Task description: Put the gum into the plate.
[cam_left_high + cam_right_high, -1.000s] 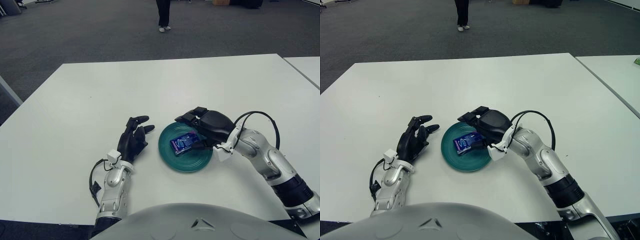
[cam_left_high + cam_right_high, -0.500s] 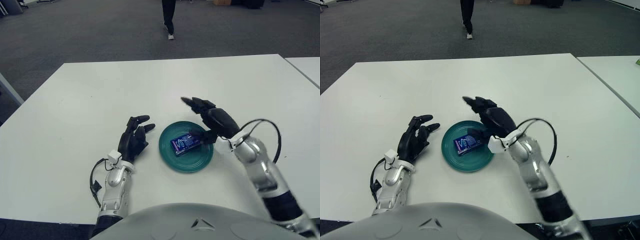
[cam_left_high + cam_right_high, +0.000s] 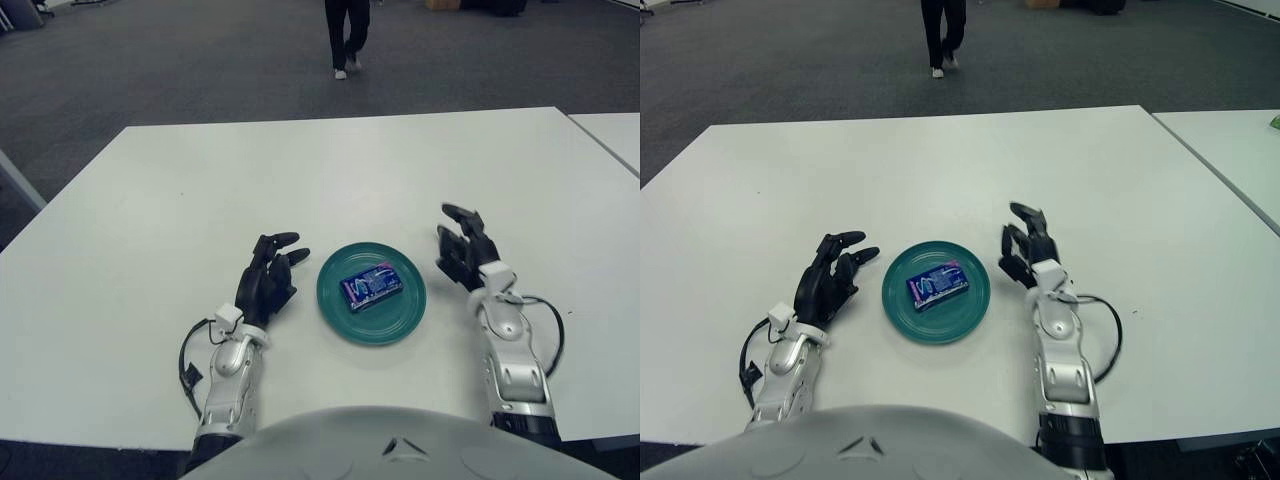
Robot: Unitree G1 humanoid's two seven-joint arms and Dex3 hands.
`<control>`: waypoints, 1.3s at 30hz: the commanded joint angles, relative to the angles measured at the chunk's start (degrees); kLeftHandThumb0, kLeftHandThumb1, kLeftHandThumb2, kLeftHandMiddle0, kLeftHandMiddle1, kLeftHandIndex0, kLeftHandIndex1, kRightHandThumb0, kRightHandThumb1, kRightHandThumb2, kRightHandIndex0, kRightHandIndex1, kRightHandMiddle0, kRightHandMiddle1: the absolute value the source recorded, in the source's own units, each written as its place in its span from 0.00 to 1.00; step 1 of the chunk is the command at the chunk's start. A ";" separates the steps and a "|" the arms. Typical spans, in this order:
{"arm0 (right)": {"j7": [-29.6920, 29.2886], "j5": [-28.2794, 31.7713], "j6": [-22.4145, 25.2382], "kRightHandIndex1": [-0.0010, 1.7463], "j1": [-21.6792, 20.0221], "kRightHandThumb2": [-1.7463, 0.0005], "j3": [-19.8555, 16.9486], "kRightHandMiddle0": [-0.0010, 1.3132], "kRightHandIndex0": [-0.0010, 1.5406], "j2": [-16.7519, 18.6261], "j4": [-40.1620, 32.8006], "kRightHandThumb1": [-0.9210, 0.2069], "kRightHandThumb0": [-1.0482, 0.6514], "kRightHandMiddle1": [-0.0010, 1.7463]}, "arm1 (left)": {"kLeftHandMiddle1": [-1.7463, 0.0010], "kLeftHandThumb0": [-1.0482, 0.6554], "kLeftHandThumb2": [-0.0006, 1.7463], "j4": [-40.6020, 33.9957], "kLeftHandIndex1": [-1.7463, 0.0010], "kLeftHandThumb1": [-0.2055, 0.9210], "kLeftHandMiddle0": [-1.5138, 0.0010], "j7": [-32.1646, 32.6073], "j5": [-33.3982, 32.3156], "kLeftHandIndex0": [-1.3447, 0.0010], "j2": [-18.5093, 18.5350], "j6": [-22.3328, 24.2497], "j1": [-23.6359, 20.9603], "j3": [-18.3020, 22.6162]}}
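1. Blue and glossy, the gum (image 3: 371, 286) lies flat in the middle of the plate (image 3: 398, 324), untouched by either hand.
2. The right hand (image 3: 461, 253) is raised above the surface just right of the plate, clear of its rim and apart from the gum, its fingers loosely spread and holding nothing.
3. The left hand (image 3: 268, 280) sits on the surface just left of the plate, its fingers relaxed and apart, empty, with the fingertips (image 3: 296, 256) pointing toward the plate's rim without touching it.
4. The teal plate holds only the gum pack, which is turned at a slight angle.
5. The white surface (image 3: 180, 190) carries the plate between the two hands.
6. Beyond the surface's far edge from the plate, a person's legs (image 3: 348, 30) stand on the dark carpet.
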 commanded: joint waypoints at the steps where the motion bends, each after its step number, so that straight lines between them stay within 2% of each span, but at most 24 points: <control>1: -0.96 3.08 2.53 0.13 1.18 0.48 -1.36 0.00 0.38 1.64 -1.46 0.00 0.17 0.57 | 0.46 0.11 0.47 1.10 0.28 1.00 0.77 0.44 1.01 0.87 0.59 2.21 1.59 -0.45; 6: -2.26 4.25 2.07 0.18 4.14 0.48 -1.31 0.01 0.37 2.60 -2.55 0.00 0.20 0.57 | 0.44 0.12 0.48 1.08 0.28 1.00 0.77 0.63 1.13 0.87 0.37 2.42 2.11 -0.34; 13: -4.85 2.45 -2.74 0.26 7.51 0.53 -1.04 0.03 0.36 2.64 0.94 0.00 0.24 0.57 | 0.44 0.12 0.47 0.92 0.28 1.00 0.79 1.08 1.12 0.87 0.07 2.46 2.46 -0.02; 22: -6.27 1.18 -6.19 0.27 8.22 0.57 0.41 0.06 0.34 1.98 5.51 0.00 0.26 0.57 | 0.48 0.13 0.47 0.96 0.30 1.00 0.80 1.36 1.49 0.87 0.11 2.32 2.51 0.20; 31: -7.79 1.04 -6.82 0.25 7.94 0.62 1.43 0.09 0.32 2.44 8.12 0.00 0.28 0.58 | 0.55 0.12 0.48 2.10 0.33 1.00 0.80 1.40 2.02 0.90 0.11 1.47 2.18 0.37; 39: -8.43 1.12 -7.69 0.24 8.00 0.64 1.91 0.08 0.32 2.51 9.77 0.00 0.28 0.58 | 0.56 0.13 0.47 2.65 0.34 1.00 0.79 1.15 1.58 0.90 0.07 1.16 1.95 0.55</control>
